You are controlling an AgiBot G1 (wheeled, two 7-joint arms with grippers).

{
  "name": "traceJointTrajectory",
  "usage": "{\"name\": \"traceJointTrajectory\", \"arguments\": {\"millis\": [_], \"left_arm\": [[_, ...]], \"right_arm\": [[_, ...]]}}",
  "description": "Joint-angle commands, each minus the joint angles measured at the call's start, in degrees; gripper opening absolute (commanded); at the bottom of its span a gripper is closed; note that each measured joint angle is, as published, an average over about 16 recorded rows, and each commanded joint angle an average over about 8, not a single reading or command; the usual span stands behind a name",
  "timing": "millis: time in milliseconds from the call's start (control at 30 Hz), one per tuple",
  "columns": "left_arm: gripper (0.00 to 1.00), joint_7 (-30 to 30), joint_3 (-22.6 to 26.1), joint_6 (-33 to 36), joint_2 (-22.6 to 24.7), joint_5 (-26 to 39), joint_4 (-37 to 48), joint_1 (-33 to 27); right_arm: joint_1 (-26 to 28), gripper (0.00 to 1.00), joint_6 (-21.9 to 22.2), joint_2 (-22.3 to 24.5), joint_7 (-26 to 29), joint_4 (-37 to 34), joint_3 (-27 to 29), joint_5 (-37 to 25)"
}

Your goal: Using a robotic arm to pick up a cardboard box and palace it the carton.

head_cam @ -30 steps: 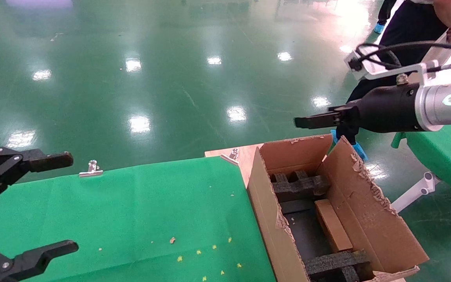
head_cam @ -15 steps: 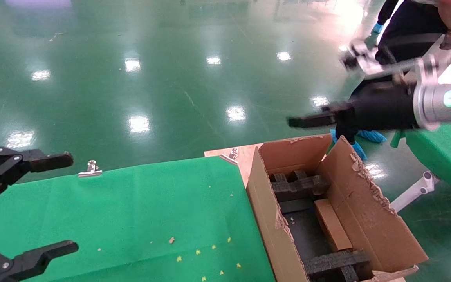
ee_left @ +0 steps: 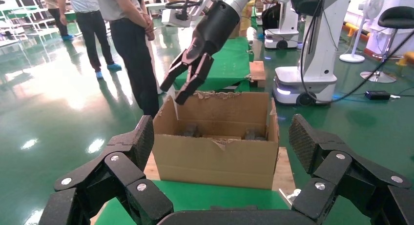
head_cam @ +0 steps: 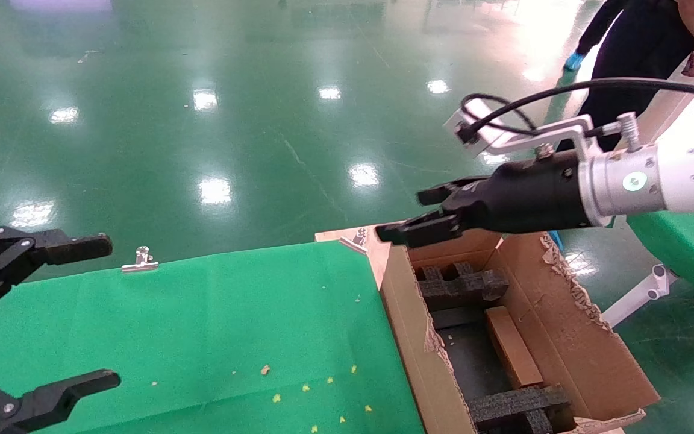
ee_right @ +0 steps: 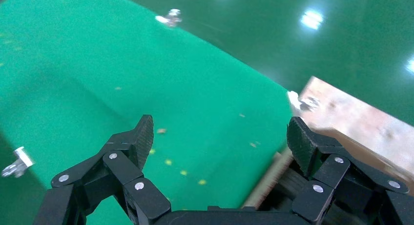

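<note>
Above the carton (head_cam: 570, 337), right end effector (head_cam: 410, 214) spread, no readable labels

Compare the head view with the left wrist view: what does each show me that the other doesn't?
Only the head view looks down into the carton: the cardboard box lies inside on its floor between black foam inserts. It also shows yellow crumbs on the green cloth.

Only the left wrist view shows another robot's base behind the carton, and a fan.

Both show the right claw open above the carton's far rim, the open left claw and the bystanders.
</note>
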Motion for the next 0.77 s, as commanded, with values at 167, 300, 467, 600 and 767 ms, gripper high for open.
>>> {"name": "traceJointTrajectory", "arguments": {"millis": [167,300,467,600,767], "left_arm": [[1.0,0.0,0.0,0.0,0.0,0.0,0.0,0.0],[1.0,0.0,0.0,0.0,0.0,0.0,0.0,0.0],[1.0,0.0,0.0,0.0,0.0,0.0,0.0,0.0],[1.0,0.0,0.0,0.0,0.0,0.0,0.0,0.0],[1.0,0.0,0.0,0.0,0.0,0.0,0.0,0.0]], "right_arm": [[-6.9,1.0,-3.9,-1.3,-6.6,-0.3,8.9,3.1],[-12.0,1.0,-6.9,-2.3,-11.6,-0.5,15.5,5.3],[-18.4,1.0,-10.6,-3.6,-17.8,-0.8,23.8,8.2],[-23.6,1.0,-13.5,-4.6,-22.8,-1.0,30.5,10.5],[-28.2,1.0,-16.2,-5.5,-27.3,-1.2,36.5,12.6]]}}
